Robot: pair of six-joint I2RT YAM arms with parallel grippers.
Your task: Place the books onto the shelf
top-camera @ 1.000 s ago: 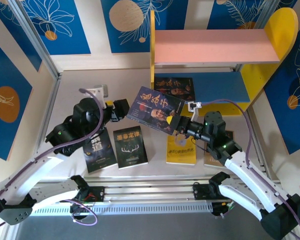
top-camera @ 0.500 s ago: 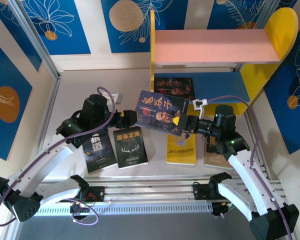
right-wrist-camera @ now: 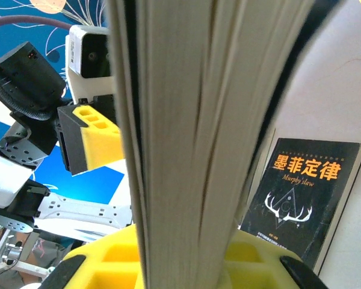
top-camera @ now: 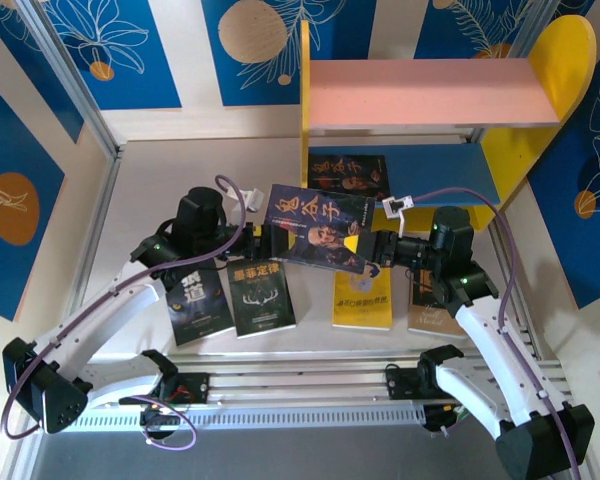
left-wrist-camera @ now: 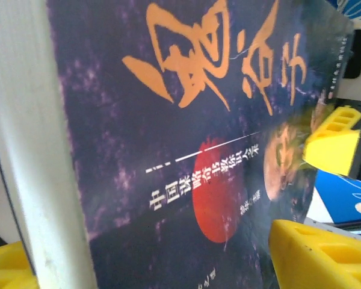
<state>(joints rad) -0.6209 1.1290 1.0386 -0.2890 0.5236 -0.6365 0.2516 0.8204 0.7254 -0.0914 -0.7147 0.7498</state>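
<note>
Left claw is set wide astride the left edge of the book; a grip cannot be told. The book is held aloft before the shelf, clamped by the right claw, which is best not released until the left is seated.

the cover of the book is gleaming glossy, its paper pages showing matt; the yellow fingers are looking like matt moulded plastic; the shelf is showing smooth painted boards.

The pale table carries the shelf and four flat books.
</note>
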